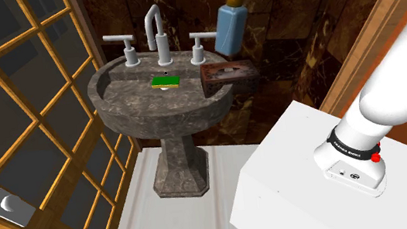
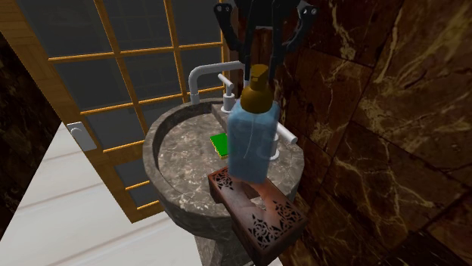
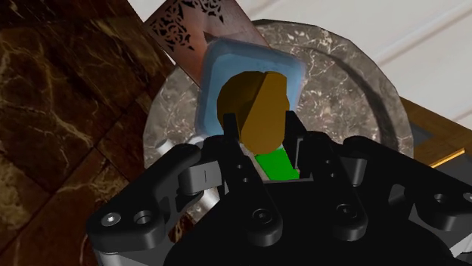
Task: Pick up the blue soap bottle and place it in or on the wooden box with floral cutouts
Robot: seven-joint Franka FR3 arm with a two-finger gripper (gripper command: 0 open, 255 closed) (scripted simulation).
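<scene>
So the tool [image 2: 261,62] is clamped on the brown cap [image 2: 259,85] of the blue soap bottle [image 2: 252,143], which dangles straight below it. Looks stiff, slick and bottom-heavy, so I'd guess it swings.

My shoulder camera looks down on the sink [image 1: 115,103] from beside the stand [image 1: 299,154]; the second, nearer, and the wrist one, looking along the gripper [image 3: 262,130], share this sink.

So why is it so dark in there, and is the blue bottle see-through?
Shoulder view: dim at the back, the brown marble wall almost lost in shadow. Second exterior view: the blue bottle looks see-through, with pale shapes showing faintly through it. Wrist view: the white floor is the brightest patch, and light veins stand out on the wall.
</scene>
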